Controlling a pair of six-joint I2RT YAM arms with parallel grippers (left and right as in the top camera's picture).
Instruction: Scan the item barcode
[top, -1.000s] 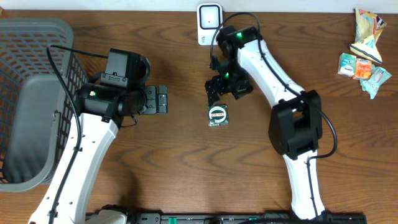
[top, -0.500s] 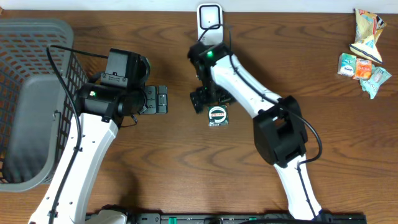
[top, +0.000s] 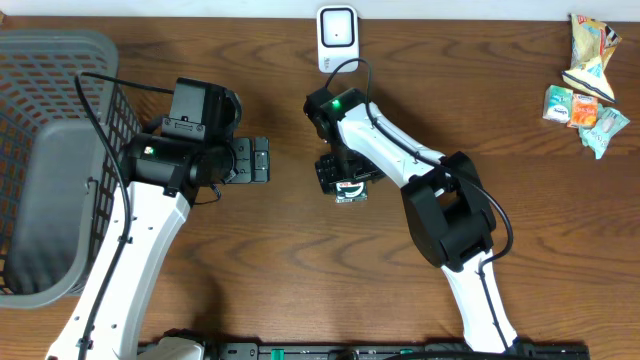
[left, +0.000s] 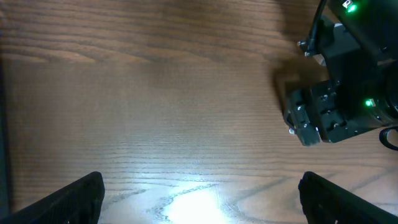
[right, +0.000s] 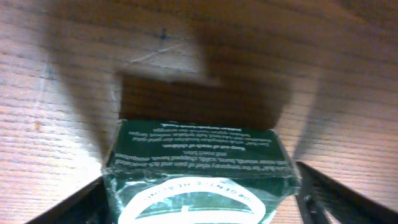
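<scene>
Right hand (top: 340, 178) sits low over the green box (right: 199, 168), jaws spread wide, one finger (right: 68, 202) on each side of it. The fingers lie close against the box edges; whether they press on it cannot be told. The box lies flat on the bench (top: 250, 270) near the middle, printed face up.

Left hand (left: 205, 208) is fully spread, holds nothing and touches nothing, above bare wood well apart from the box.

Edges and room: white scanner (top: 338, 38) stands at the far edge, beyond the box and apart from it. Grey basket (top: 60, 60) fills the left edge. Snack packets (top: 585, 90) lie at the far right corner. Open wood runs between the two hands and along the near side.
</scene>
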